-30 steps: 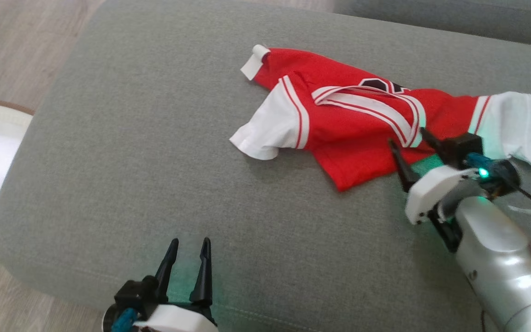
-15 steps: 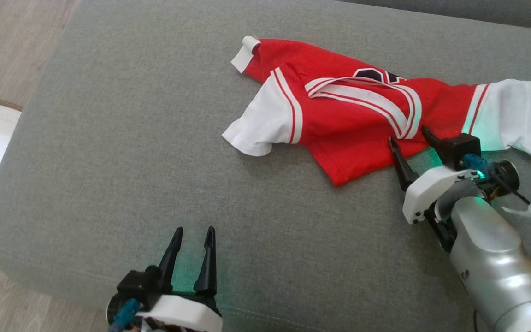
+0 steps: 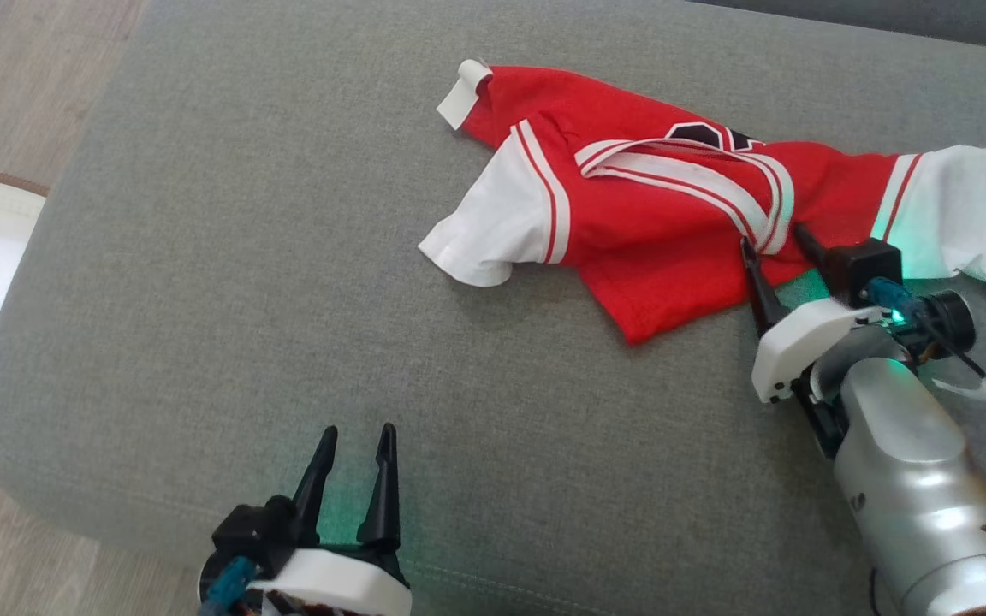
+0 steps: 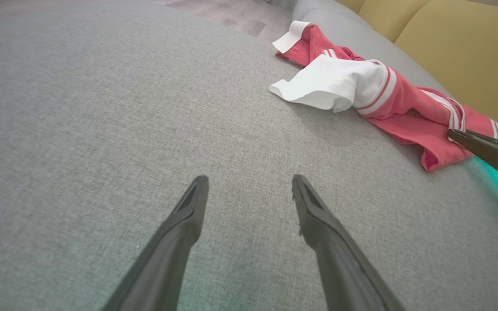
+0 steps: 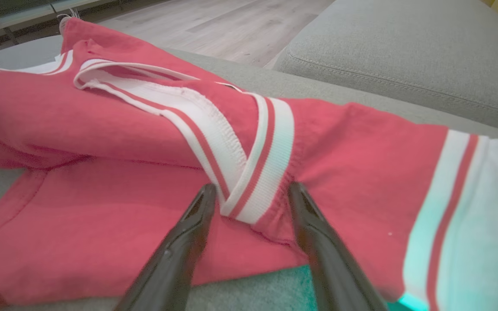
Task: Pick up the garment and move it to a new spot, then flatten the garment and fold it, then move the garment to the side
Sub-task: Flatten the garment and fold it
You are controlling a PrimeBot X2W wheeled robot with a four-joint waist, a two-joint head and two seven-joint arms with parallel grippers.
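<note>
right pincer (image 3: 772,236): mine, spread, tips straddling collar (image 5: 249,172) point of jersey (image 3: 656,257)
left pincer (image 3: 358,429): mine, spread, bare cushion (image 3: 245,257) under it, jersey well apart

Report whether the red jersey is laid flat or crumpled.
Crumpled. The red jersey lies bunched on the grey cushion, its body doubled over itself, the striped collar twisted across the front, one white sleeve curling up.

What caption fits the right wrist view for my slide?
Right gripper, fingers apart, straddles the striped V-neck collar of a crumpled red jersey on a grey cushion.
</note>
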